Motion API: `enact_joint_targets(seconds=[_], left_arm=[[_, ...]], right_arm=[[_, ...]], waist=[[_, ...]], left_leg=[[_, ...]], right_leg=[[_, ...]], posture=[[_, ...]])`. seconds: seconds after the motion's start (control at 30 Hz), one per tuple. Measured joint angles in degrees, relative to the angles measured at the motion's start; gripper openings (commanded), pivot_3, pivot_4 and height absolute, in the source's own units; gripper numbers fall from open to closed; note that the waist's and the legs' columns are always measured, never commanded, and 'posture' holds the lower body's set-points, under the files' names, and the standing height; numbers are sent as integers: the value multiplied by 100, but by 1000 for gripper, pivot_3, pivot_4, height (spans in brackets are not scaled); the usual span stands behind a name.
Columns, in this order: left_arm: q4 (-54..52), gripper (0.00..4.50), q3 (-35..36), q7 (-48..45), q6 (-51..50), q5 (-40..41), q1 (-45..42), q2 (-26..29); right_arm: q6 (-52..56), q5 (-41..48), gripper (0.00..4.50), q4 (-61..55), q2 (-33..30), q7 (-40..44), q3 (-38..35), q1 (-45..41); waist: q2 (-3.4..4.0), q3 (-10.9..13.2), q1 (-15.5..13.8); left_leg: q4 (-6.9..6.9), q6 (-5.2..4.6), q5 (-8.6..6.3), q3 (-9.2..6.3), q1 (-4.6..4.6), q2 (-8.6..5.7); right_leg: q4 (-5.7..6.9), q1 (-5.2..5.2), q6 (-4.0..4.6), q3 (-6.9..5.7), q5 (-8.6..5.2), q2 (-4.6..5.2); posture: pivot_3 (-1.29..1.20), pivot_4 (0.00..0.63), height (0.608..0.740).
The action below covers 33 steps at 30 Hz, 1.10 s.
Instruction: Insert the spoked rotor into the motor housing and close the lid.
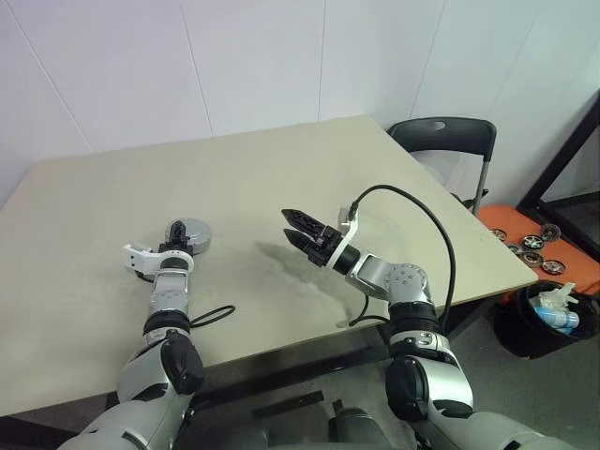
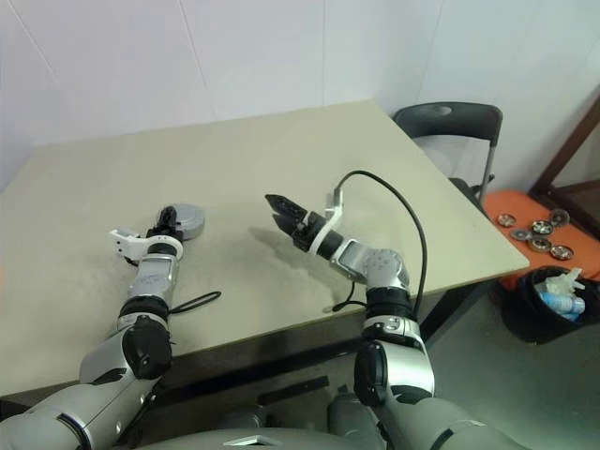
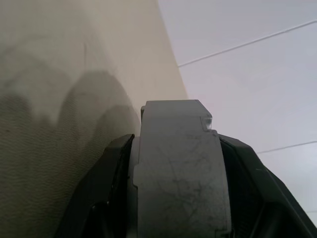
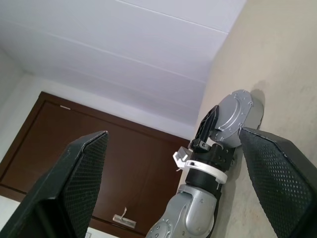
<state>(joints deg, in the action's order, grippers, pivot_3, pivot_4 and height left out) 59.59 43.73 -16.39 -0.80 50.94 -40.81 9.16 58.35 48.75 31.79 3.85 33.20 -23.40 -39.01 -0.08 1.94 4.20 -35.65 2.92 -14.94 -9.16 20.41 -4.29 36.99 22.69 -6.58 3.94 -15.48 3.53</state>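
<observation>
My left gripper (image 1: pixel 180 238) is shut on a thick round grey metal part (image 1: pixel 190 232) at the left of the table (image 1: pixel 281 159). I take this part for the motor housing. Its black fingers (image 3: pixel 101 193) clamp it across its thickness. Its flat bolted outer face (image 4: pixel 235 116) shows, its inside is hidden, and it sits low, at the tabletop. My right gripper (image 1: pixel 289 225) hovers open over the middle of the table, pointing left toward the housing, a good hand's width away, with nothing between its fingers (image 4: pixel 74 183). The spoked rotor and the lid are out of view.
A dark chair (image 1: pixel 445 141) stands beyond the table's right corner. On the floor to the right are an orange box (image 1: pixel 562 267) carrying several small round parts (image 1: pixel 530 246), and a black bin (image 1: pixel 548 323). A black cable (image 1: pixel 427 211) loops over my right wrist.
</observation>
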Motion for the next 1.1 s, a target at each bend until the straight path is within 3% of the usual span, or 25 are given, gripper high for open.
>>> enact_joint_targets(seconds=[0.03,0.27,0.3,0.77,1.1], left_arm=[[0,2160,2,16,19,-13,0,-8],[-54,4410,-3,71,142,-62,-22,-59],[-64,4485,-3,107,173,-72,-46,-68],[26,4485,-48,1406,1385,-684,-117,-92],[126,4485,-474,2332,2227,-1603,214,178]], right_arm=[[0,0,4380,0,0,0,4,4],[-3,-7,4380,0,-5,0,38,29],[-5,-9,4380,0,-5,0,44,29],[-34,-20,4380,0,-36,0,131,79],[-78,-23,4380,0,-67,37,200,133]], waist=[[0,0,1],[9,-8,1],[10,-9,2],[12,-14,326],[10,-15,498]], left_leg=[[-4,0,0,1,-1,0],[-22,-1,0,1,-17,0],[-26,-1,0,1,-22,1],[-23,-1,-2,-11,-57,16],[35,-1,-3,-34,-101,23]], right_leg=[[4,-1,0,0,0,0],[17,-18,0,0,0,-8],[18,-24,0,0,0,-14],[21,-34,1,38,1,-59],[18,-28,-2,76,-1,-90]], posture=[[0,0,740],[0,0,740],[0,0,740],[0,0,740],[0,0,740]])
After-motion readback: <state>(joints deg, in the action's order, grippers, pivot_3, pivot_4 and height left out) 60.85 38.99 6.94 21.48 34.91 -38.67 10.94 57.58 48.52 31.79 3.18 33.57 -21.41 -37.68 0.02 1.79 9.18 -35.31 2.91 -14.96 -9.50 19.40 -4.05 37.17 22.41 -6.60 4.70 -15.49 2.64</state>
